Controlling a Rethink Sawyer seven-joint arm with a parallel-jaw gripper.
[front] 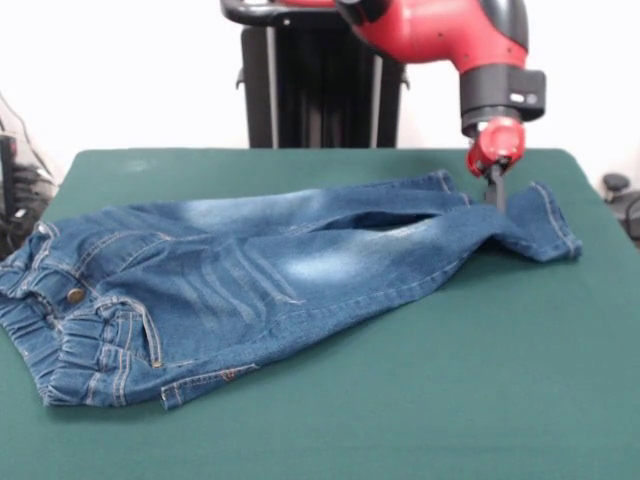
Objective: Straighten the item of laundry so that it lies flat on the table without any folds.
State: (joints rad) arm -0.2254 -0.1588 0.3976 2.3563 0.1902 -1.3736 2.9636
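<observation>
The small blue denim jeans [250, 280] lie across the dark green table [450, 400]. The waistband with its metal button [75, 295] is at the left edge, and the legs run to the right. The faded thighs show creases, and one leg lies partly over the other. The leg ends at the right are bunched and folded over near the hem [545, 225]. My gripper [495, 198] comes down from the red arm onto the upper leg near its end. Its dark fingers stand close together, pinching the denim, which rises slightly to meet them.
The black pedestal [320, 90] stands behind the table's far edge. Dark equipment sits off the table at the left [15, 180] and right [620, 195]. Bare green cloth runs along the front and right of the jeans.
</observation>
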